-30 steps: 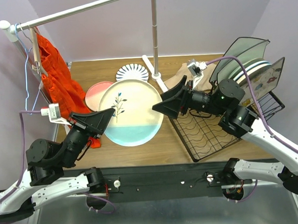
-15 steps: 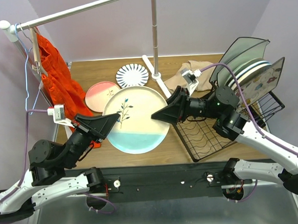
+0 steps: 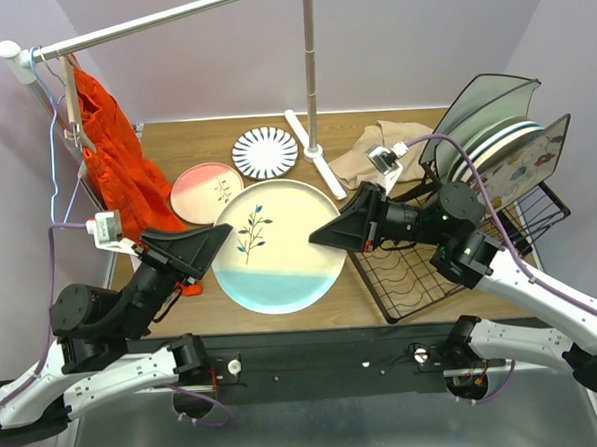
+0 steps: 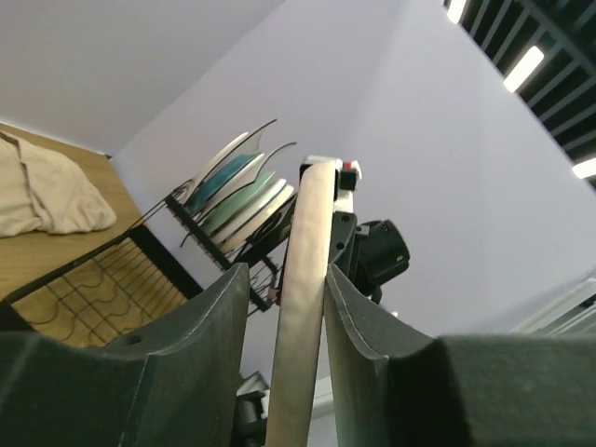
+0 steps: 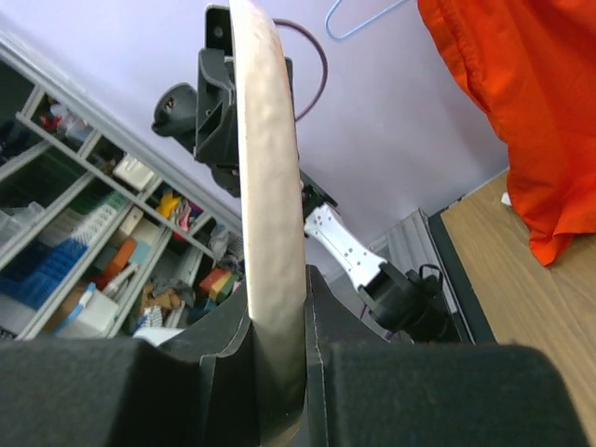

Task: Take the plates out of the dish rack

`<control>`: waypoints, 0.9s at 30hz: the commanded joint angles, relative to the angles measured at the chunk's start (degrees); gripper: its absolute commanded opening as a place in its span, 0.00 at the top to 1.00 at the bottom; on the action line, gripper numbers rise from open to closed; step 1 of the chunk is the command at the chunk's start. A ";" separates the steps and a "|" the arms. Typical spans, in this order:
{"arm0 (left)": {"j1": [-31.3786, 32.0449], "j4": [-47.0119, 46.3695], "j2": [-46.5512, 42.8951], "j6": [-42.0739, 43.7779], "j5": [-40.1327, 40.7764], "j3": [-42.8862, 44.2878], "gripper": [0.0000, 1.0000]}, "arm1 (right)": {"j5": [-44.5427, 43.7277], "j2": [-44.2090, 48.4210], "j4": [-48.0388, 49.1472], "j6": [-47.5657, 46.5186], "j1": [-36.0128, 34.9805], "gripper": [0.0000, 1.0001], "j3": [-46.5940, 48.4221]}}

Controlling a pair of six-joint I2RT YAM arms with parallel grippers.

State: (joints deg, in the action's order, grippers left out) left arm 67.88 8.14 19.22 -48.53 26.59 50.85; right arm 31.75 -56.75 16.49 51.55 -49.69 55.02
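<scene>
A large round cream-and-blue plate (image 3: 280, 246) with a sprig motif hangs level over the table between my two grippers. My right gripper (image 3: 321, 236) is shut on its right rim, and the plate edge (image 5: 265, 168) is pinched between those fingers (image 5: 277, 298). My left gripper (image 3: 222, 234) straddles the left rim with its jaws open. There the plate edge (image 4: 303, 298) rests against one finger with a gap to the other. The black wire dish rack (image 3: 421, 267) at the right holds several upright plates (image 3: 494, 138).
A pink plate (image 3: 205, 191) and a dark-striped plate (image 3: 265, 152) lie flat behind the held plate. A beige cloth (image 3: 380, 154) lies by the rack. The white rail post (image 3: 311, 73) stands mid-back, and an orange garment (image 3: 115, 153) hangs at the left.
The large plate has shifted right and slightly nearer. My right gripper has closed on its right rim. My left gripper's jaws have widened off the left rim.
</scene>
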 commanded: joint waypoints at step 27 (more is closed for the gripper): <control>-0.20 16.91 8.37 7.48 17.62 6.10 0.28 | -35.00 -16.71 -2.16 -3.55 -0.32 0.99 18.95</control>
State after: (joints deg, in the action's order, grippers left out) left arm 67.85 23.27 24.93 -47.68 43.88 55.33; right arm 1.76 -68.75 8.73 49.78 -49.93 65.69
